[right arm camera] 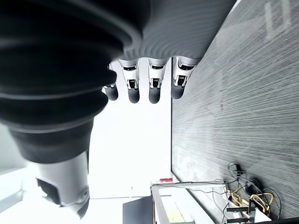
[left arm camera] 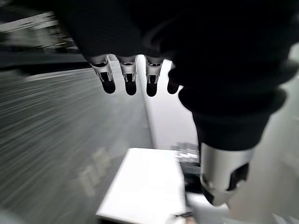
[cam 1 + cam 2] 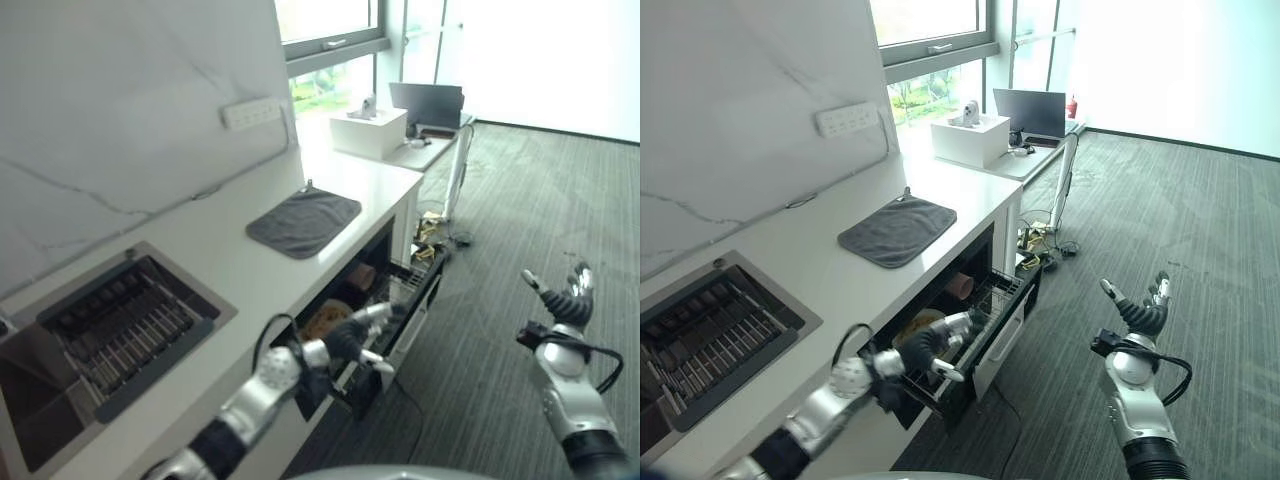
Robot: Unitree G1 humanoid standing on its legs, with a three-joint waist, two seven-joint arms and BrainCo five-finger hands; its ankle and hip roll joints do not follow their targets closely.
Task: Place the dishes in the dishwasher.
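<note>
The left hand (image 3: 352, 338) is in front of the open dishwasher (image 3: 395, 300) under the counter (image 3: 250, 270), fingers loosely extended, holding nothing. A yellowish dish (image 3: 325, 318) lies in the pulled-out rack, just behind this hand. The right hand (image 3: 566, 305) is raised over the carpet, fingers spread, well apart.

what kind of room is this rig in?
Probably an office kitchenette: white counter with a built-in sink, a pulled-out dishwasher drawer below it, and a laptop on a desk by the window.

one grey cloth (image 3: 303, 221), one laptop (image 3: 427, 104), two hands (image 3: 362, 333)
</note>
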